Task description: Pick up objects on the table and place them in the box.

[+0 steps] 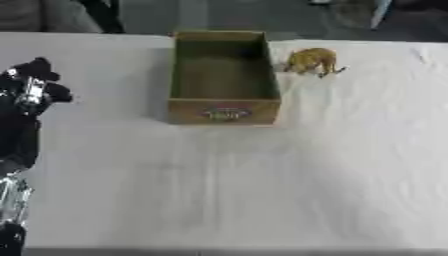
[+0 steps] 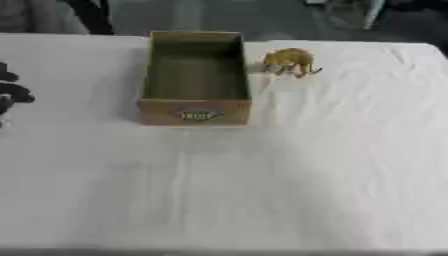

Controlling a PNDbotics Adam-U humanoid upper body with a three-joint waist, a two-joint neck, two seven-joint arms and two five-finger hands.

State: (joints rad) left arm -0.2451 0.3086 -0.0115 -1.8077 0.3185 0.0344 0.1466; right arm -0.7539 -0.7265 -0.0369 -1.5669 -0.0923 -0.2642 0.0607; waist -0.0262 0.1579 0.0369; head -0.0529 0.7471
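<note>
An open brown box [image 1: 224, 110] stands at the back middle of the white table, its inside showing nothing, with an oval label on its near wall. Just right of the box, touching or almost touching its far right wall, lies a small yellow-brown object [image 1: 311, 61] shaped like a toy animal. My left hand [image 1: 33, 85] is at the left edge, black, fingers pointing up and relaxed, holding nothing, well left of the box. My right hand shows in neither view.
A white cloth [image 1: 262, 190] covers the table, with wide bare room in front of the box. The left forearm [image 1: 13, 165] runs down the left edge. Dark floor and chair legs lie beyond the far table edge.
</note>
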